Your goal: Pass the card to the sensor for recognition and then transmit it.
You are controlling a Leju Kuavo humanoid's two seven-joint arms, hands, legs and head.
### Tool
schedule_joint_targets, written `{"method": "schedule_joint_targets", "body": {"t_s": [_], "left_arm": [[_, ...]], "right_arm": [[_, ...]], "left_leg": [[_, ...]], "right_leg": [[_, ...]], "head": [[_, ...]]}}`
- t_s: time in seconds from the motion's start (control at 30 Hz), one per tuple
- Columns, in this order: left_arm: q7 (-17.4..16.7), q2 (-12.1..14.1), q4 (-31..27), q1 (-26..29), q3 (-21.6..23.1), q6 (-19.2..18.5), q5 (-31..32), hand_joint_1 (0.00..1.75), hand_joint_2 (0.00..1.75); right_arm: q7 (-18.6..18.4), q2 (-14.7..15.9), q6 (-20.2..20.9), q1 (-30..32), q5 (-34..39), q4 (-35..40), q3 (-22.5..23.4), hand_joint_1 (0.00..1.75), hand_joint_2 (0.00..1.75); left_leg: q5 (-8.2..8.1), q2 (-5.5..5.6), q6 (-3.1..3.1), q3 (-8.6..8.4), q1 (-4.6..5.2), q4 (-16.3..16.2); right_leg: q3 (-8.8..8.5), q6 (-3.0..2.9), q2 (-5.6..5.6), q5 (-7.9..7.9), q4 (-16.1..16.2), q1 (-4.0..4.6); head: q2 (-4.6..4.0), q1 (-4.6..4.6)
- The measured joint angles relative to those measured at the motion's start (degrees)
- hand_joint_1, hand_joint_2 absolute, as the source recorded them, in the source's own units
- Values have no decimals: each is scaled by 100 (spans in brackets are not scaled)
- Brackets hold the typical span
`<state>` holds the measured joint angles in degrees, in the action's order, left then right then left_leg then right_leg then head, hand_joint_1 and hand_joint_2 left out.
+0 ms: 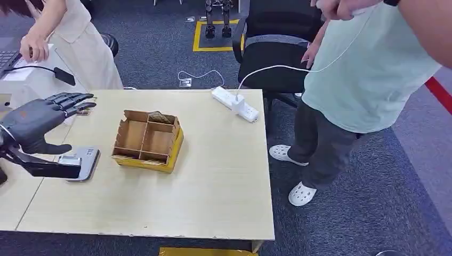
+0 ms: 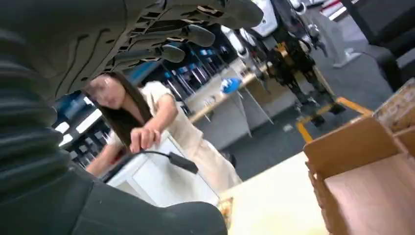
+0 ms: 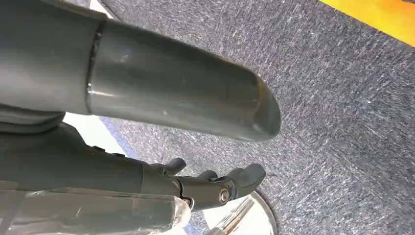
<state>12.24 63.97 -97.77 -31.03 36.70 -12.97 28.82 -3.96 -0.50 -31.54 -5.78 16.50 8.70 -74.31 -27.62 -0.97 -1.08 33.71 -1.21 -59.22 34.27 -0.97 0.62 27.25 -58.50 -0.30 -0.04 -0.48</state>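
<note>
- Grey-blue carpet, flecked and short-piled, surrounds a pale wood-laminate table (image 1: 213, 176). Its near edge is chipped, and most of its near and right parts are bare.
- On the table's left half sits a corrugated cardboard box (image 1: 147, 141) with a yellow base, split by thin dividers into open compartments.
- The card (image 1: 159, 117), brownish with a mottled pattern, leans in the far right compartment. No hand is touching it.
- Just left of the box lies the sensor (image 1: 81, 161), a flat silvery plate with a dark bar of the left hand's mount above its near side.
- The left hand (image 1: 40, 124) hovers above the table's left edge. Its dark fingers are stretched flat, the thumb is apart, and it grasps nothing.
- Under its fingertips, a small patterned piece (image 1: 84, 110) lies at the far left corner. It looks like another card.
- The right hand (image 3: 205, 183) hangs over the carpet, loosely curved and empty.
- A white power strip (image 1: 235, 104) lies at the far edge with its cable trailing off.
- One person in a mint shirt (image 1: 368, 74) stands close to the right side. Another in cream (image 1: 80, 42) leans at a white desk beyond the left corner.
- A black chair (image 1: 277, 48) stands behind the table.
</note>
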Motion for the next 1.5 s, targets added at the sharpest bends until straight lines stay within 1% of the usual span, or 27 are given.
{"method": "schedule_joint_targets", "body": {"t_s": [0.03,0.07,0.1,0.13,0.17,0.27,0.3,0.33,0.4,0.5,0.7,0.77,0.83,0.93,1.03,1.23,1.37,1.5], "left_arm": [[-72,-131,26,146,61,288,393,0,175],[-105,-317,88,295,92,540,701,0,175],[-157,-510,158,402,120,688,874,0,175],[-197,-645,230,516,149,806,1009,0,175],[-227,-836,304,622,186,897,1137,0,175],[-370,-1249,509,858,207,1119,1484,0,175],[-481,-1397,589,927,207,1223,1678,0,175],[-644,-1588,692,998,207,1412,1931,0,175],[-817,-1977,922,1144,207,1659,2369,0,175],[-867,-2376,1180,1321,207,1752,2560,0,175],[-874,-2712,1416,1423,188,1763,2676,0,175],[-933,-2889,1554,1484,137,1833,2827,0,175],[-1106,-3080,1698,1537,94,1984,3048,0,175],[-1482,-3373,1895,1568,-86,2231,3514,0,175],[-1648,-3595,2070,1568,-302,2287,3692,0,175],[-1825,-3805,2260,1577,-711,2342,3843,0,175],[-1834,-3940,2341,1590,-947,2348,3942,0,175],[-1803,-4037,2398,1602,-1067,2348,4009,0,175]], "right_arm": [[-9,0,0,1,2,0,0,0,0],[-15,0,0,-2,7,0,0,0,0],[-20,0,-2,-10,18,0,0,0,0],[-20,0,-4,-18,33,0,0,0,0],[-20,0,-7,-20,37,0,0,0,0],[-22,0,-11,-20,48,0,0,0,0],[-26,0,-11,-19,52,0,0,0,0],[-39,0,-11,-19,65,0,0,0,0],[-52,-2,-13,-25,66,0,0,0,0],[-85,-2,-17,-18,74,0,0,0,0],[-85,-2,-18,-19,79,0,0,0,0],[-90,-2,-22,-18,77,0,0,0,0],[-89,-2,-26,-17,81,0,0,0,0],[-90,-2,-39,-13,109,-2,0,0,0],[-90,-2,-85,-9,136,-2,0,0,0],[-85,-2,-105,32,164,-2,0,0,0],[-85,-2,-107,53,175,-9,0,0,0],[-85,-2,-114,56,184,-15,0,0,0]], "left_leg": [[0,3,0,0,2,0],[0,8,0,1,2,0],[0,10,0,2,1,0],[0,8,0,2,1,0],[0,6,0,2,2,0],[0,7,1,2,3,-1],[0,9,2,1,6,-1],[0,16,2,2,8,-1],[0,20,2,3,7,-1],[-1,17,4,4,6,-1],[-3,19,6,4,5,-1],[-3,19,5,3,5,-1],[-2,19,5,3,5,-1],[-2,20,6,4,6,-2],[-2,18,6,3,6,-2],[-2,20,6,3,5,-2],[-2,20,6,4,5,-1],[-2,20,6,4,5,-1]], "right_leg": [[-1,1,-2,0,1,-3],[-3,2,-6,1,1,-3],[-4,2,-10,1,1,-2],[-4,2,-8,0,1,-2],[-4,2,-5,0,1,-3],[-5,3,-6,-1,3,-4],[-5,3,-9,-1,4,-7],[-6,4,-13,0,4,-8],[-8,4,-18,0,4,-8],[-6,4,-14,0,4,-7],[-6,4,-17,1,4,-6],[-6,4,-17,0,4,-6],[-6,4,-17,0,4,-6],[-7,5,-19,0,4,-6],[-7,5,-16,0,4,-7],[-6,4,-17,0,3,-6],[-6,4,-18,0,3,-6],[-6,4,-18,0,3,-6]], "head": [[0,2],[0,-2],[0,2],[0,7],[0,7],[0,9],[0,7],[0,7],[0,11],[0,9],[0,7],[0,9],[0,9],[0,9],[0,7],[0,7],[0,7],[0,9]]}}
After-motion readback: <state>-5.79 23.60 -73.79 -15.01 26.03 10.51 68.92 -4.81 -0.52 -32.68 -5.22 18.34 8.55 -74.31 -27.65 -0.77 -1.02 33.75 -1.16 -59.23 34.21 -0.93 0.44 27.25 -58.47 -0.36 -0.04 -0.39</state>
